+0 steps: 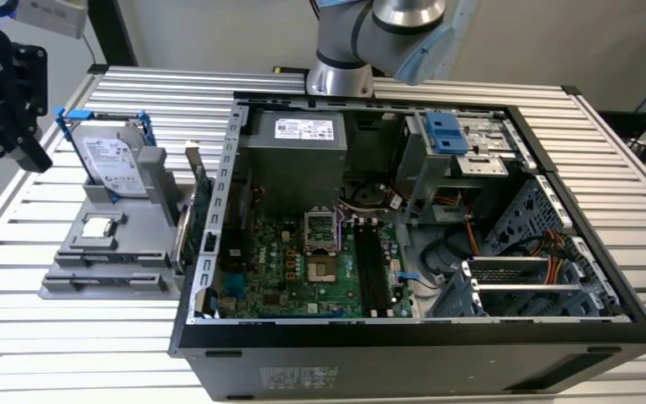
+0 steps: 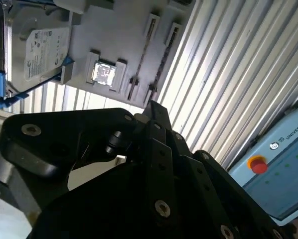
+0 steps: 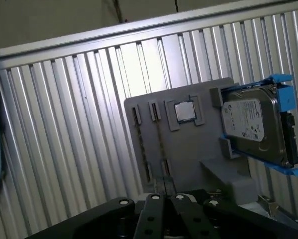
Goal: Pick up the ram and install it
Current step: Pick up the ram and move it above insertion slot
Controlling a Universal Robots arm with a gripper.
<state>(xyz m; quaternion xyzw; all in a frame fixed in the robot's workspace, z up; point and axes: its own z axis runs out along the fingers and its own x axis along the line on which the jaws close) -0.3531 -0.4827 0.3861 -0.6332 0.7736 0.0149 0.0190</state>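
Grey plastic holder [image 1: 110,252] sits on the ribbed aluminium table [image 1: 31,337], at nine o'clock of the open computer case [image 1: 413,337] in the exterior view. Two narrow slots run along the holder. The ram [image 3: 160,142] stands on edge in one of them as a thin dark strip, just beside a second strip like it. A processor chip [image 3: 184,111] lies in a square recess between those slots and the hard drive [image 3: 251,127], which stands upright in its blue frame. A green card [image 1: 202,210] stands between the holder and the case wall. The motherboard [image 1: 300,261] lies flat inside the case. The black gripper [image 3: 166,199] hangs at ten o'clock of the case, well apart from the ram. Its fingertips are pressed together with nothing between them.
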